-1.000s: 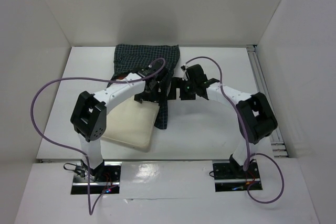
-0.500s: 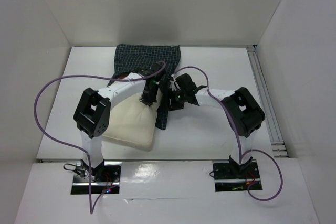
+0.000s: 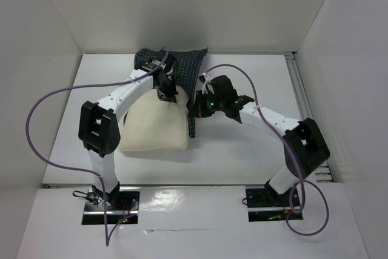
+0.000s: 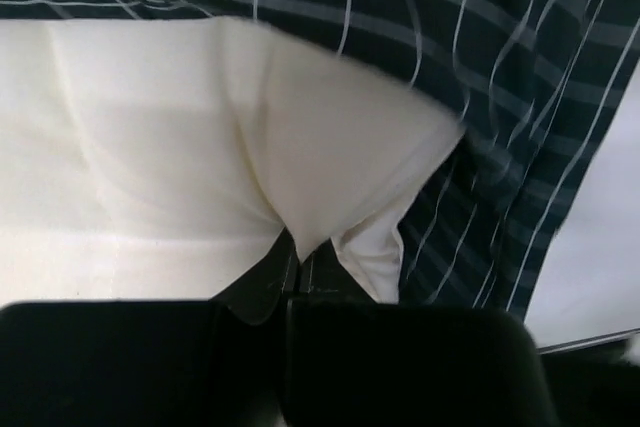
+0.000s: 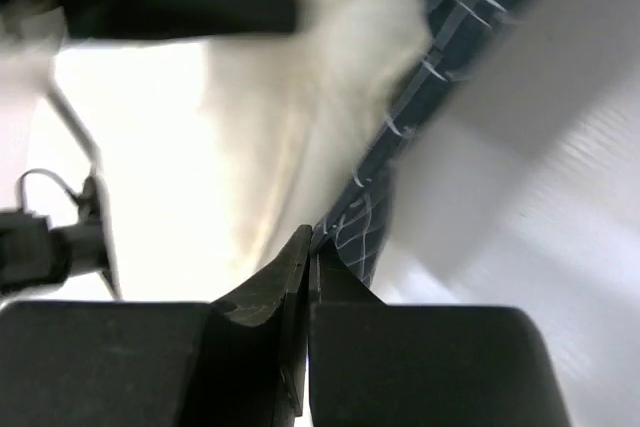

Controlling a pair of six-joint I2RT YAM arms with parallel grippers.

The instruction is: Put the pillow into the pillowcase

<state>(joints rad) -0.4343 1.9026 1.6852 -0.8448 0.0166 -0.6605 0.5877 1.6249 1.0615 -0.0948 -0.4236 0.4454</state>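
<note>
Top external view puts the pillow in front of the left arm, its far end held up off the table by the left gripper. Most of its body is bare, and its far end meets the pillowcase, which is bunched at the far side and trails a dark strip down the pillow's right edge. Left wrist view shows the left tool fully closed on a pinch of the pillow's corner. The cream cloth is pulled into a peaked fold, with checked fabric lying behind it and to its right; that grip looks meant to steer the corner into the sack's mouth. Right wrist view shows the right tool with its jaws pressed together just where the checked hem runs beside the cream cloth. It appears to hold the pillowcase's edge, likely to hold the opening lifted and taut while the other arm feeds. Whether the corner is inside the mouth or only lying against it I cannot tell. The pillow is soft, cream-white and plump, creased around the pinch; no print or tag shows. The pillowcase is dark navy with a thin white grid, limp and wrinkled.
</note>
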